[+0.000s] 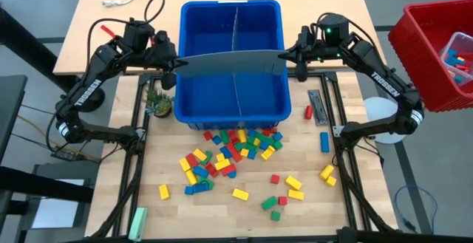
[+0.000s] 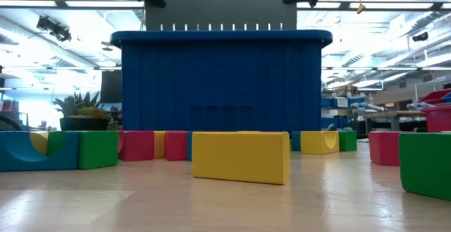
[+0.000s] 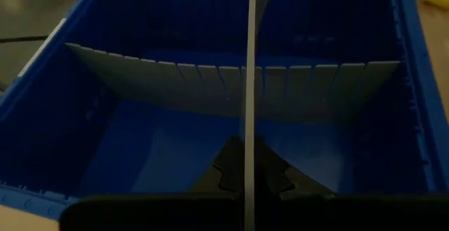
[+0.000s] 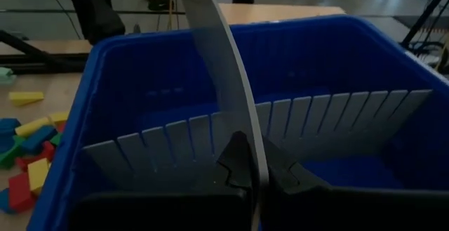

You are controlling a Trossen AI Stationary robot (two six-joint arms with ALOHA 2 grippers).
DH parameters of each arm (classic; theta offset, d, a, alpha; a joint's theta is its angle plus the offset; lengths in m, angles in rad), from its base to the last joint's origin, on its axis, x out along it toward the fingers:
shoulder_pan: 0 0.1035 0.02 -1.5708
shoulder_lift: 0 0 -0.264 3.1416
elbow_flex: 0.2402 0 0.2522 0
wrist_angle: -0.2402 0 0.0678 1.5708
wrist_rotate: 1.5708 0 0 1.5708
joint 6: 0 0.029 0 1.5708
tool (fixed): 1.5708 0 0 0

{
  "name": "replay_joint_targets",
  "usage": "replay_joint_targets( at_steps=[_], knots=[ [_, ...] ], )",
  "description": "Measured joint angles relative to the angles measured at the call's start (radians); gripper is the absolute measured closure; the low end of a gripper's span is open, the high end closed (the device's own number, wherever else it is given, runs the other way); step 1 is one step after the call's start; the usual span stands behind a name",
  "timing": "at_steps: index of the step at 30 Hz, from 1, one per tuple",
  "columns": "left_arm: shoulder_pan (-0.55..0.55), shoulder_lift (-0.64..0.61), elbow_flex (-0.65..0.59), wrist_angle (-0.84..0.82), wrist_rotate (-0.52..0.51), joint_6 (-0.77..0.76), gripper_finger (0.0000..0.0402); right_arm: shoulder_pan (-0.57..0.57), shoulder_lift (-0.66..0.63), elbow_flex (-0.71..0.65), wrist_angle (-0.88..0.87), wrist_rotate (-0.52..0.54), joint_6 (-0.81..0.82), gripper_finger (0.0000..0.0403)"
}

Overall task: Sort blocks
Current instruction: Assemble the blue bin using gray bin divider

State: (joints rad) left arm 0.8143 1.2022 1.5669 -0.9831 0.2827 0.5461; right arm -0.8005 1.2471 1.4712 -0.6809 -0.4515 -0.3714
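Desk, light wood, carries everything. Blue bin sits at centre toward the far side; one grey ridged divider already stands inside it, running from the near wall to the far wall. A second grey ridged panel spans crosswise above the bin, bowed, held at both ends. Red bin off the desk's right edge, with some bricks in it. Left end effector at the bin's left rim, fingers pinched tight on the panel's left end; left wrist view shows the panel edge-on between the dark fingers. Right end effector at the bin's right rim, likewise clamped on the panel's right end. Small potted plant just beside the bin's near-left corner. Blocks, red, yellow, green and blue, lie loose on the desk in front of the bin, thickest right below its near wall, thinning toward the near edge; none inside the blue bin.
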Motion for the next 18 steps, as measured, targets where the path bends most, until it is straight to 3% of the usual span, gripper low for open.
replay_joint_targets(
  at_steps=[8,18],
  knots=[
    [0.000,0.001,0.000,0.041,0.077,-0.005,0.0389,-0.011,-0.049,-0.002,-0.038,0.033,-0.043,0.0403],
    [-0.001,0.002,0.000,0.052,0.064,-0.031,0.0389,-0.015,-0.016,-0.001,-0.068,0.043,-0.060,0.0403]
  ],
)
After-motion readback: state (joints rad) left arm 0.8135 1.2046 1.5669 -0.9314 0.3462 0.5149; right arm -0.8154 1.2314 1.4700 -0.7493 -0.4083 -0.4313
